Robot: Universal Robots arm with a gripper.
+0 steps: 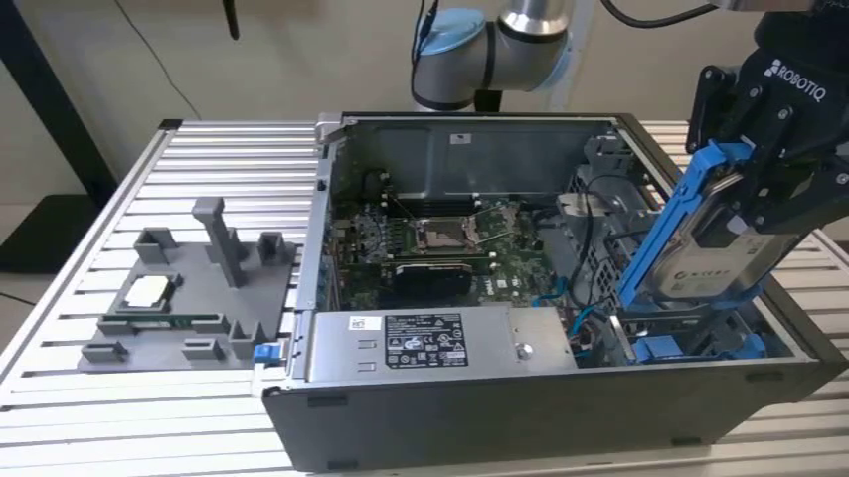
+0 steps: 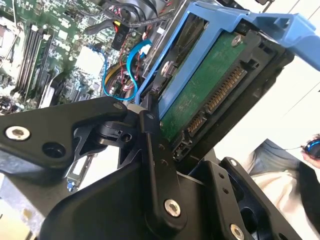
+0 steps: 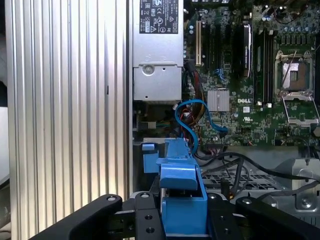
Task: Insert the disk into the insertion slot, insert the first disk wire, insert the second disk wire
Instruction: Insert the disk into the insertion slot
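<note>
While it hangs over the open case, gripper (image 1: 750, 199): black fingers clamped on the disk, one on each flat side (in both wrist views the linkages frame the blue carrier).
Disk (image 1: 717, 268): silver-grey drive with a white label in a bright blue carrier, held tilted, upper end in the grip, lower end dipping into the case at the exterior view's right; its green circuit board (image 2: 210, 85) shows in the second wrist view, its blue end tab (image 3: 182, 200) in the first wrist view.
Blue bay parts (image 1: 690, 348): just below the disk's lower end, in the near corner of the case; whether they touch cannot be told.
Blue cable (image 3: 192, 115): looped, just beyond the carrier.
Power supply (image 1: 438, 343): silver box with a black-and-white sticker, along the near wall.
Motherboard (image 1: 424, 238): on the case floor, processor socket in its middle.
Case (image 1: 531, 417): dark grey, side off, lying on a slatted metal table (image 1: 226, 159).
Grey fixture tray (image 1: 186, 298): on the table, well apart, at the exterior view's left.
</note>
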